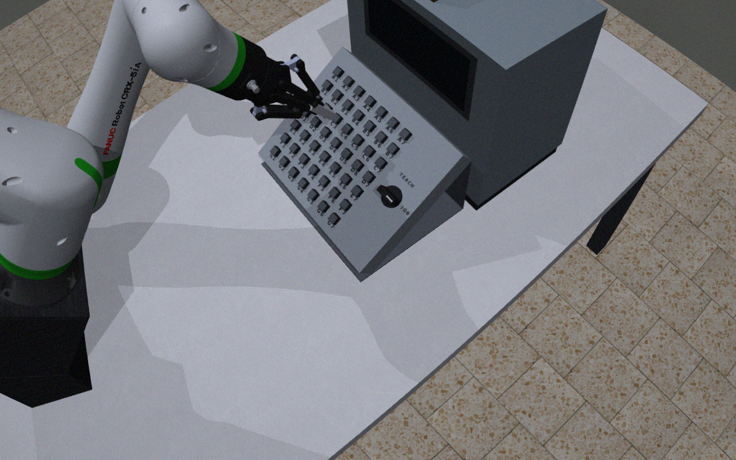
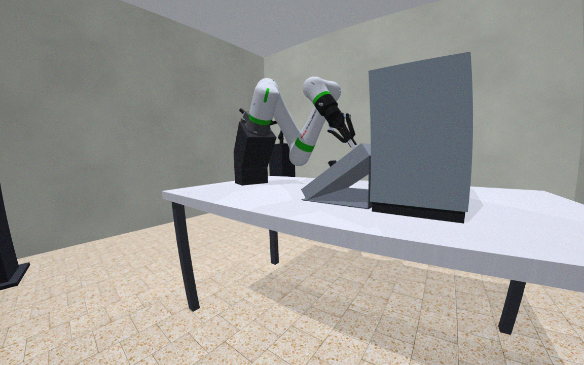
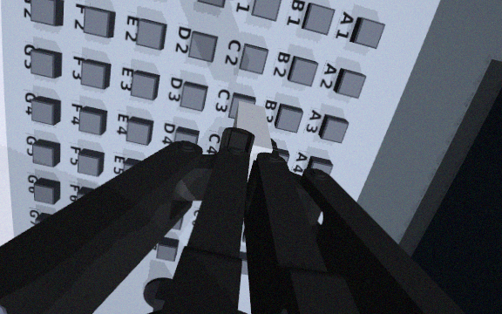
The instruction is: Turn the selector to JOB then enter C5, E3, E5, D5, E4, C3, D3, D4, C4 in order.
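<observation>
The selector (image 1: 390, 197) has its white mark turned toward the JOB label. No key on the sloped keypad (image 1: 359, 252) (image 2: 337, 168) is lit. My gripper (image 1: 318, 107) (image 2: 352, 141) (image 3: 246, 125) is shut, with a pale flat tip. The tip is over key C3 (image 3: 236, 104), covering part of it; contact cannot be told. D3 (image 3: 193, 96), E3 (image 3: 144, 84), D4 (image 3: 186, 135) and E4 (image 3: 139, 131) show left of the tip in the wrist view. C5 (image 1: 357, 140), D5 (image 1: 345, 154) and E5 (image 1: 335, 168) show in the top view. The fingers hide C4 in the wrist view.
The tall grey cabinet (image 1: 542, 97) (image 2: 418, 136) with a dark screen (image 1: 422, 57) (image 3: 486, 187) stands right behind the keypad. Neighbouring keys B3 (image 3: 288, 119) and C2 (image 3: 253, 58) are close to the tip. The table (image 1: 245, 343) (image 2: 262, 213) carries the arm's black base (image 1: 27, 349).
</observation>
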You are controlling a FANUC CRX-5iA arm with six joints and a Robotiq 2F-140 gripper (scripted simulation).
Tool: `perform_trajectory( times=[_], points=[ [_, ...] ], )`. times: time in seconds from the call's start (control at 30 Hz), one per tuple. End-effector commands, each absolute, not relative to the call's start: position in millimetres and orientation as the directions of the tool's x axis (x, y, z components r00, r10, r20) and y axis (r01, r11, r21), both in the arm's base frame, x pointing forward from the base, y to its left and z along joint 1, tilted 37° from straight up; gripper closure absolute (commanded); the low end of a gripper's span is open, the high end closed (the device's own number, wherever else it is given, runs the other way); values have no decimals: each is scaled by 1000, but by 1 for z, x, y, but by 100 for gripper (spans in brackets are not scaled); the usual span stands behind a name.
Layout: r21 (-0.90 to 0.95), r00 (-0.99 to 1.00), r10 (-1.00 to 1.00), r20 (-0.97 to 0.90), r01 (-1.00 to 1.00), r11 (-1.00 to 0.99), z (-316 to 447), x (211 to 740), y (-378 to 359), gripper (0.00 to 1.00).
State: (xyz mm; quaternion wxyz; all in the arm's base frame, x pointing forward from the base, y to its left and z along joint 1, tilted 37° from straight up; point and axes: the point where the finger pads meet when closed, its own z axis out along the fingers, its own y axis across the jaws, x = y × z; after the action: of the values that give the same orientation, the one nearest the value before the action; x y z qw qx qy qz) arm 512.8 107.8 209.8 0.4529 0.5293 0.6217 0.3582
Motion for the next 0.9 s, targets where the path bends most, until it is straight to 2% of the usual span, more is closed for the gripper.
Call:
perform_trajectory(
  times=[0.0, 0.87],
  points=[
    [924, -31, 982, -187, 335, 186, 207, 512, 108, 100],
    [924, -31, 982, -187, 335, 186, 199, 533, 107, 100]
  ],
)
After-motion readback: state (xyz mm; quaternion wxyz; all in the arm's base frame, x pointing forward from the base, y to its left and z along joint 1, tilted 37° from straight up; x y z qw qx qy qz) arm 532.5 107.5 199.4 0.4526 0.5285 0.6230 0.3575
